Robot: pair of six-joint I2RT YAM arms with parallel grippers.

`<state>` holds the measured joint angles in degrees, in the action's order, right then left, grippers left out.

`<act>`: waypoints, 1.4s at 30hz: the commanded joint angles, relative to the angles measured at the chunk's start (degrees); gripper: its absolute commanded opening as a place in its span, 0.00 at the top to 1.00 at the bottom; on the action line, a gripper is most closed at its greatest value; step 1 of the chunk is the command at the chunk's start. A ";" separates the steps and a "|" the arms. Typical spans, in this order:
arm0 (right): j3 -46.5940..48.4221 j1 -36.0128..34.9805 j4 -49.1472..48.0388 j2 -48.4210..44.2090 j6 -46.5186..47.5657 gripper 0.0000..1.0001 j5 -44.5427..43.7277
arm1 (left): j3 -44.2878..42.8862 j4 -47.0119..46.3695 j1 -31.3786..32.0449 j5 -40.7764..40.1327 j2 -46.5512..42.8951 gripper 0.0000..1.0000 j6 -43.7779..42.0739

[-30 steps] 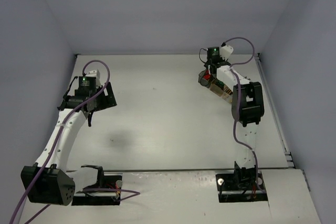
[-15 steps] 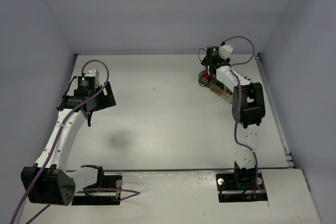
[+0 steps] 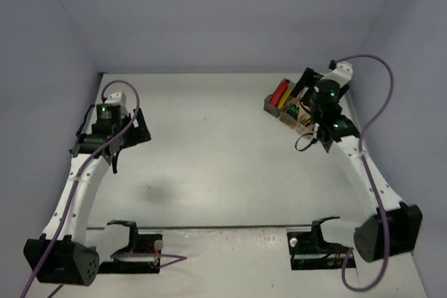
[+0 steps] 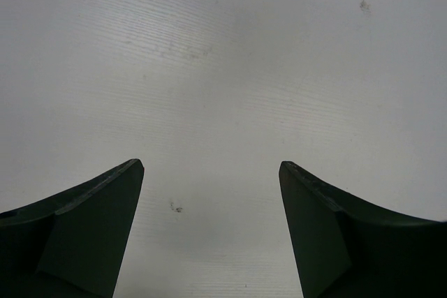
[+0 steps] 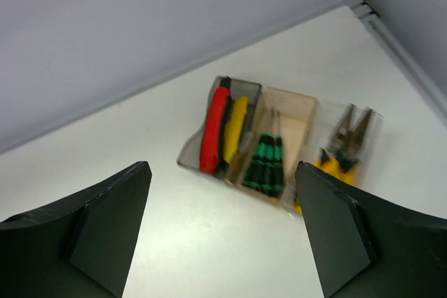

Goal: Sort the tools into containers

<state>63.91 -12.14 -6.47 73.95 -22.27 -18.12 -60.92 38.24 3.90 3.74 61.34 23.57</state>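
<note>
Right wrist only: knives [image 5: 214, 130] in grey bin [image 5: 246, 89], screwdrivers [image 5: 265, 165] in tan bin [image 5: 298, 112], pliers [image 5: 346, 141] in clear bin [image 5: 375, 125]. Both wide, empty: left jaws, right jaws.

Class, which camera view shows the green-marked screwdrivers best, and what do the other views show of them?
The right wrist view: the screwdrivers lie unobstructed in the middle tan bin. The top external view shows them only as a small green fleck, far off. The left wrist view shows none, only the table.

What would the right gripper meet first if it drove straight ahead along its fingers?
Likely the back wall, above and beyond the bins: the open right gripper points nearly level, well over the table. Depth is unclear.
</note>
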 commanded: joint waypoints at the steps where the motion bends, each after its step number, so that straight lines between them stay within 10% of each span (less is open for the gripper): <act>1: -10.06 -0.09 0.76 -20.54 7.22 0.06 2.23 | -0.88 -2.52 -0.71 -0.94 -3.25 0.24 -1.29; 19: -21.89 -0.43 19.30 -59.12 3.20 0.00 11.61 | 2.12 -5.54 -0.37 1.09 -15.03 0.24 -5.46; 42: -22.95 -0.87 19.12 -61.64 2.23 0.00 9.34 | 6.43 -4.05 -0.29 -3.21 -21.34 0.24 -7.04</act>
<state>41.07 -12.45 15.75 10.57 -19.51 -8.12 -53.17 37.04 4.12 1.38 39.30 17.38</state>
